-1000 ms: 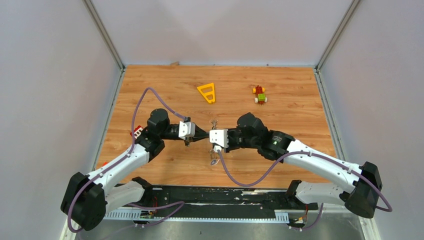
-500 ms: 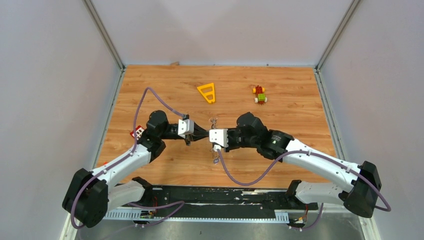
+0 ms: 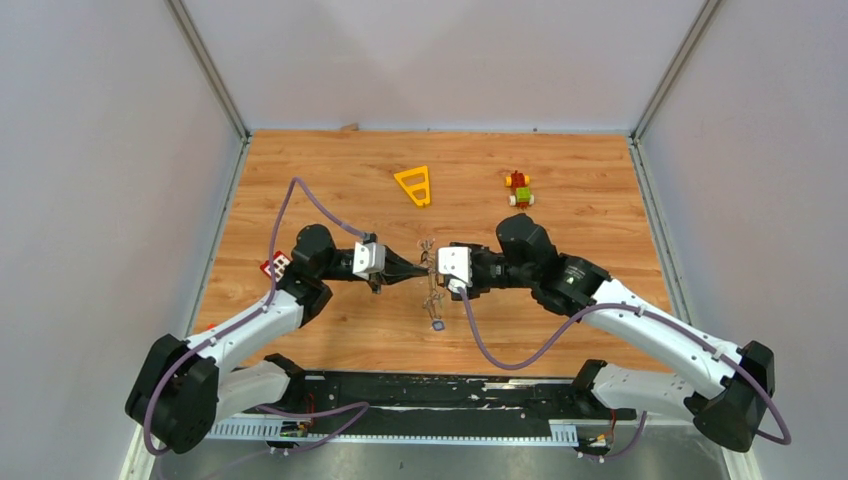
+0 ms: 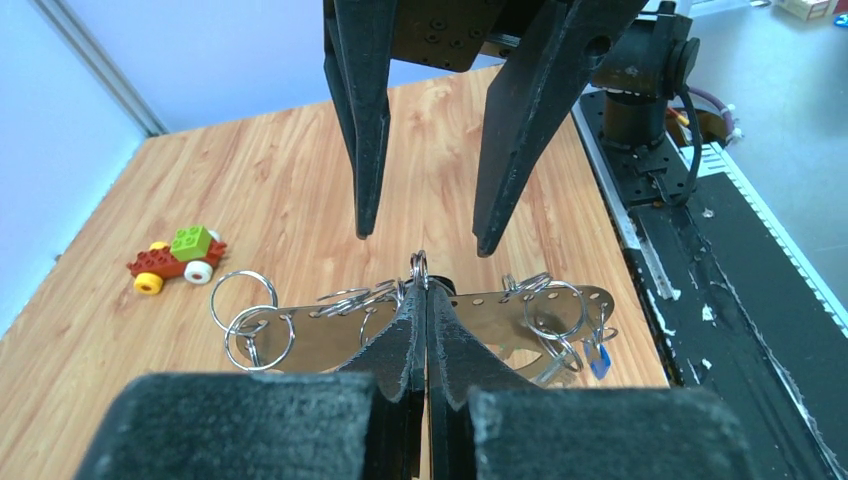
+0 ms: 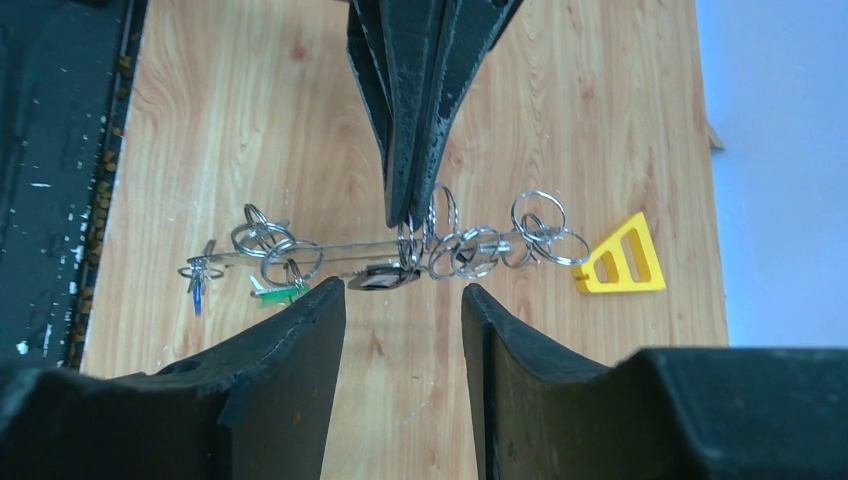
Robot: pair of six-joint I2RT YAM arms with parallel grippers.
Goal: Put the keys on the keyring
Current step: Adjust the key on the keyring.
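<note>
keyring (image 4: 320,345) — silver | keys (image 5: 275,291) — blue, green tags | triangle (image 5: 620,258) yellow | table (image 5: 250,100) brown woodgrain

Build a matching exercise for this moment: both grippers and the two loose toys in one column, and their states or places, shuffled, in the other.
Column one:
1. left gripper
2. right gripper
3. yellow triangle frame
4. toy block figure

Column two:
A. open, holding nothing
B. far middle of the table
C. shut on the keyring
D. far side of the table, right of the middle in the top view

Pairs: 1-C, 2-A, 3-B, 4-D
</note>
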